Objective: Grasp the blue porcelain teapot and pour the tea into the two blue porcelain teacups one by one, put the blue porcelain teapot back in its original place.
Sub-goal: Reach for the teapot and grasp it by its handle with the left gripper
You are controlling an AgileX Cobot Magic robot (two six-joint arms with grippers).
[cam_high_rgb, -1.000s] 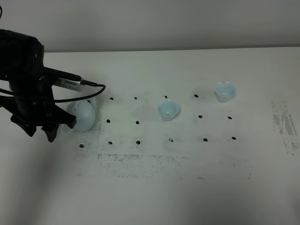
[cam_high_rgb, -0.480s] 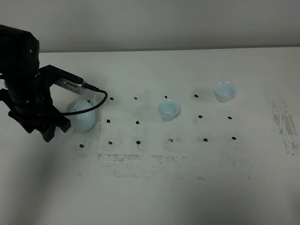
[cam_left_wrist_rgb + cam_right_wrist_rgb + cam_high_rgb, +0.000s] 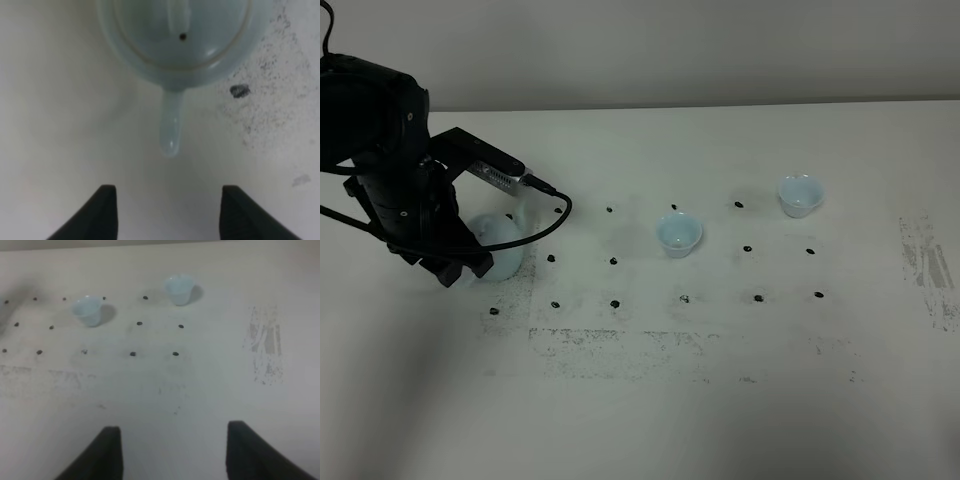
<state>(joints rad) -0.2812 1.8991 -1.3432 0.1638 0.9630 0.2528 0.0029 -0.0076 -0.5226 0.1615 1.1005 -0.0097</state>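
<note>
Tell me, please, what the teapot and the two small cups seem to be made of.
The teapot looks like glazed ceramic, probably porcelain: pale blue, smooth, slightly glossy on the lid. The nearer cup and the farther cup seem the same pale-blue glazed ware, but too small to be certain.

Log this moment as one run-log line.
phase: pre-grasp | left gripper: open, short of pale-blue round porcelain teapot | right gripper: open, empty | pale-blue porcelain teacups: upright

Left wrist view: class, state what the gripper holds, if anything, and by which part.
Nothing is held. The left gripper is open, its fingers apart and short of the teapot, touching no part of it.
</note>
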